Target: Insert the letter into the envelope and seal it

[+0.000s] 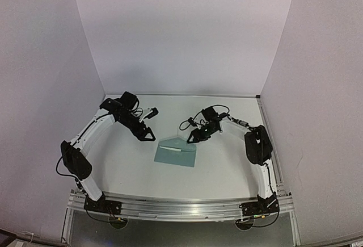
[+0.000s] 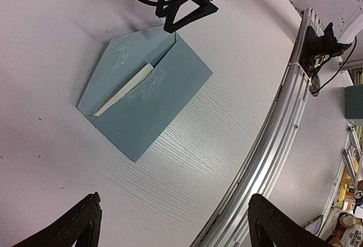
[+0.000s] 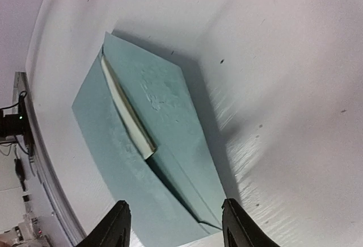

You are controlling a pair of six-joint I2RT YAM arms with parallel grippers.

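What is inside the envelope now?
One cream edge of the letter shows at the mouth of the envelope, beside the flap. The rest of the letter is covered by the envelope's front, so its print cannot be seen.

letter [image 2: 126, 89] in envelope [image 2: 156, 108] | envelope on table [image 1: 227, 170], between left end effector [image 1: 148, 135] and right end effector [image 1: 193, 138]

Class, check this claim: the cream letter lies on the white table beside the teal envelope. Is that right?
No. The letter is tucked inside the envelope, only a cream strip showing at its mouth, not beside it. The left wrist view shows this.
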